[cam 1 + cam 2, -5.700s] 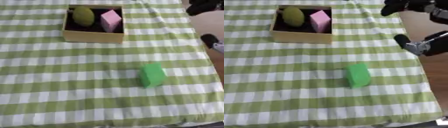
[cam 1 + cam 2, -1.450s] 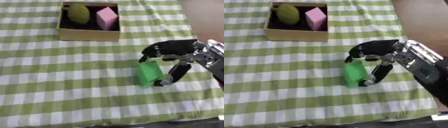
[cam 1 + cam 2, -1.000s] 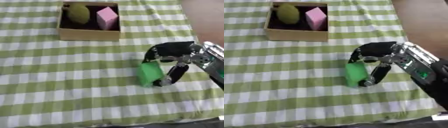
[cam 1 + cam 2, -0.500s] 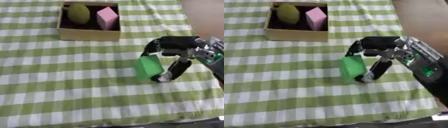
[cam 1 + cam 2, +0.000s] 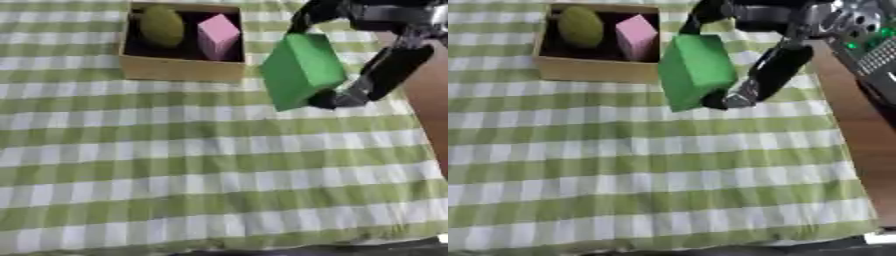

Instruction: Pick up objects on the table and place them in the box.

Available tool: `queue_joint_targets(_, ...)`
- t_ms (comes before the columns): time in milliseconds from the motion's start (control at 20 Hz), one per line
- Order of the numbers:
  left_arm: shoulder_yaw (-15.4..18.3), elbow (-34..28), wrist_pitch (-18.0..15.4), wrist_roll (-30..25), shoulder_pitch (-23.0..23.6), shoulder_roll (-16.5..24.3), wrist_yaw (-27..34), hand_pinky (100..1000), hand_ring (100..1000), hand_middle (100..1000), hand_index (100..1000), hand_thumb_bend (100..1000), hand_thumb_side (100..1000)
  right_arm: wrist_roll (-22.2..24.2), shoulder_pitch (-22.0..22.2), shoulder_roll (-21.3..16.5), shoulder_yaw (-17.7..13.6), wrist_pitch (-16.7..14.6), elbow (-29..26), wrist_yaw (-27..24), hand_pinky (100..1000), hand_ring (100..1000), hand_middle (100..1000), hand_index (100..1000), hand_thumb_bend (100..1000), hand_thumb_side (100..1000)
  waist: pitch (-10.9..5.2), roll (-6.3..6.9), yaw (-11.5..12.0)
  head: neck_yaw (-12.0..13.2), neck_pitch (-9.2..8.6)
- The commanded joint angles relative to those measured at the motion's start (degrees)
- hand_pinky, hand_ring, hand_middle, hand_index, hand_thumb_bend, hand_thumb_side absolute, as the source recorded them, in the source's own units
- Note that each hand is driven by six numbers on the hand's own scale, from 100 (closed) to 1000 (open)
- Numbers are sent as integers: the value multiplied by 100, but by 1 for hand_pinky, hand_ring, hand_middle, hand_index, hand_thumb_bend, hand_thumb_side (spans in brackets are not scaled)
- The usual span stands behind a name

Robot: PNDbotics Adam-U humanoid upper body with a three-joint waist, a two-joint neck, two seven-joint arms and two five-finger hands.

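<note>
The surface [image 5: 175, 165] filled most of both views, covered by a green-and-white checked cloth that ran to its right edge, where a brown strip showed beyond it.

The right arm came in from the upper right corner, black with silver parts, and the right hand [image 5: 372, 30] was curled round the green block [image 5: 302, 70]. Fingers [image 5: 306, 12] hooked over the block's top edge, while the thumb [image 5: 372, 82] ran down its right side and pressed in at the lower right corner. So the hand was closed on the block, holding it.

The block looked large against the cloth and sat tilted, its top leaning to the right; it was lifted well clear of the cloth. It was just to the right of the box [image 5: 179, 72], near the box's right wall, and outside it.

The box was an open tan carton near the top of the views, left of centre, with a dark inside. Two things lay in it side by side: an olive-green rounded thing [image 5: 162, 25] on the left and a pink block [image 5: 217, 35] on the right, standing on end and slightly tilted.

The left hand did not show in either view.
</note>
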Motion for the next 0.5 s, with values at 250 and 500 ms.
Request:
queue_joint_targets(250,-25,-87,-8,-124,-177,38,70,789,850,831,907,100,584,204,-974,800,-69,-257,1632,258,888,751,476,716,100,251,-120,-116,100,-209,-14)
queue_joint_targets(500,-65,-87,-35,-186,-332,-10,117,789,850,831,907,100,585,-9,-1493,1438,-290,-660,2808,851,891,759,481,721,100,235,-43,-161,256,-404,-84)
